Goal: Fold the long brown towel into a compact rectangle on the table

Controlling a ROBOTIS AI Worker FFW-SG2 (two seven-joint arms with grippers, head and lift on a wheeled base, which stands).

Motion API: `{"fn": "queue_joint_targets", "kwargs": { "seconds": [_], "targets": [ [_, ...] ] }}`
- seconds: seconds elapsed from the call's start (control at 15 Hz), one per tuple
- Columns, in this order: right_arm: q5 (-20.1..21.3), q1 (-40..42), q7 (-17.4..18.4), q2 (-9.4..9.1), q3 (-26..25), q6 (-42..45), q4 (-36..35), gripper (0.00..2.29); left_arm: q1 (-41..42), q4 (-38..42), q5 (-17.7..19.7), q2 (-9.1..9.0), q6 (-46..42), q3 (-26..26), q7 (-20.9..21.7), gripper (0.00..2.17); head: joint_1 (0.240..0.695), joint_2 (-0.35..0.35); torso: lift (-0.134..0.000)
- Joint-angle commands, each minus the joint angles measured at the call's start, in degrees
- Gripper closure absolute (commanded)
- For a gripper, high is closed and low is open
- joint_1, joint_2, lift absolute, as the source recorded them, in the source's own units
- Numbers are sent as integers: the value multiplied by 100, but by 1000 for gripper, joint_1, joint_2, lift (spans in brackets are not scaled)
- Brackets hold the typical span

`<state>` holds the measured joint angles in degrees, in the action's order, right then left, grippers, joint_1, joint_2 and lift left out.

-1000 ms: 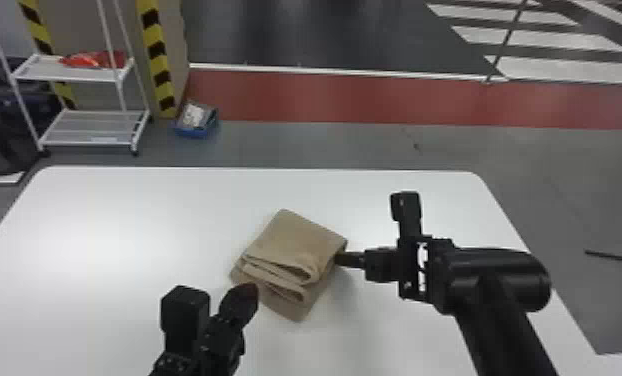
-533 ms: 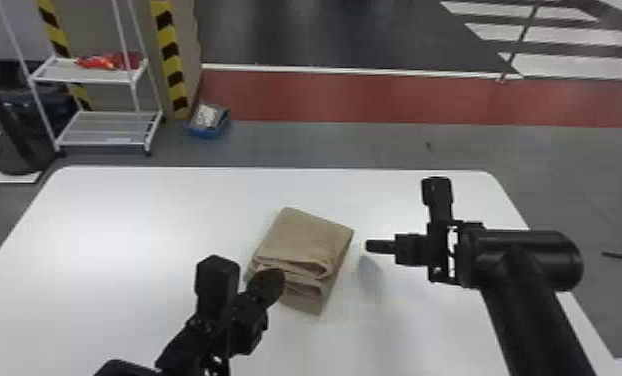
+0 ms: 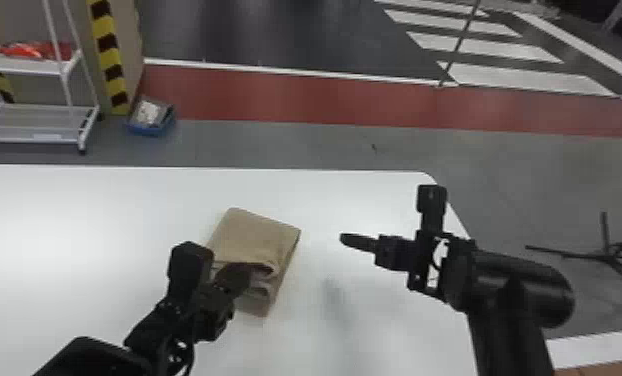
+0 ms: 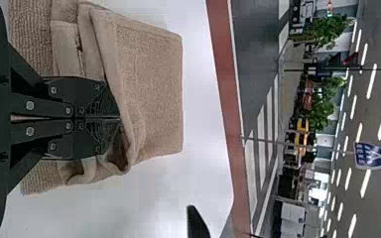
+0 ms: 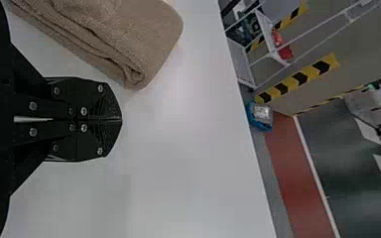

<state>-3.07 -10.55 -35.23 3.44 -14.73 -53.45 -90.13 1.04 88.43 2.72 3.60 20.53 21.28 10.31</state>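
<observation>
Brown towel (image 3: 255, 232) is in a small packet on the white table (image 3: 375, 200), left gripper (image 4: 120, 119) at its 7 o'clock, fingers pressed together by the folded edge — probably steadying the layers, can't tell if cloth's pinched. Right gripper (image 5: 121, 119) sits apart at 3, fingers together too, likely giving it room — white rack (image 3: 30, 125) on the floor beyond, around 10.

White flat-topped counter (image 3: 85, 215): rounded far-right corner.
Brown terry-cloth towel (image 3: 257, 232): folded; layers stacked; lies on counter.
</observation>
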Motion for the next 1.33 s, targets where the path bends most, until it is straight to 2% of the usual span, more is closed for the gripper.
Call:
{"fn": "queue_joint_targets", "kwargs": {
  "seconds": [0.0, 0.2, 0.27, 0.33, 0.47, 0.6, 0.73, 0.8, 0.87, 0.93, 1.0, 1.27],
  "targets": [
    [-308, 317, -37, 16, -258, 585, -664, 2253, -77, -212, 27, 0, -281, -80, -47, 1551, 695, -236, -57],
    [-308, 783, 139, 25, -408, 1376, -1508, 2196, -77, -458, 71, -18, -1020, -230, -249, 1541, 695, -245, -57],
    [-255, 941, 385, 16, -381, 1569, -1772, 1899, -86, -555, 80, -18, -1178, -353, -346, 1328, 695, -248, -57],
    [-176, 1143, 508, 7, -390, 1991, -1903, 1669, -86, -669, 98, -9, -1318, -599, -337, 994, 695, -251, -57],
    [-141, 1442, 587, 7, -619, 2325, -1982, 410, -77, -854, 194, 35, -1635, -1021, -293, 653, 695, -241, -57],
    [-220, 1723, 455, -1, -996, 2448, -1974, 333, -77, -1135, 185, 53, -1951, -1469, -179, 653, 695, -223, -57],
    [-519, 2145, 262, -37, -1401, 2764, -2000, 333, -77, -1425, 150, 70, -2180, -1759, -73, 657, 695, -207, -57],
    [-783, 2383, 113, -89, -1620, 2923, -2009, 333, -77, -1575, 142, 167, -2268, -1777, -56, 772, 695, -205, -57],
    [-985, 2567, -72, -177, -1858, 3046, -2009, 333, -86, -1750, 168, 211, -2514, -1803, -56, 1031, 695, -204, -57],
    [-1090, 2708, -177, -256, -2034, 3151, -2009, 333, -77, -1821, 150, 220, -2531, -1873, -21, 1160, 695, -205, -57],
    [-1213, 2822, -239, -318, -2218, 3186, -2000, 329, -69, -1865, 159, 220, -2531, -1891, 85, 1382, 695, -207, -57],
    [-1618, 3024, -722, -349, -2631, 2940, -2123, 333, 46, -1891, 80, 220, -2848, -1803, 410, 1433, 695, -253, -57]
  ]
}}
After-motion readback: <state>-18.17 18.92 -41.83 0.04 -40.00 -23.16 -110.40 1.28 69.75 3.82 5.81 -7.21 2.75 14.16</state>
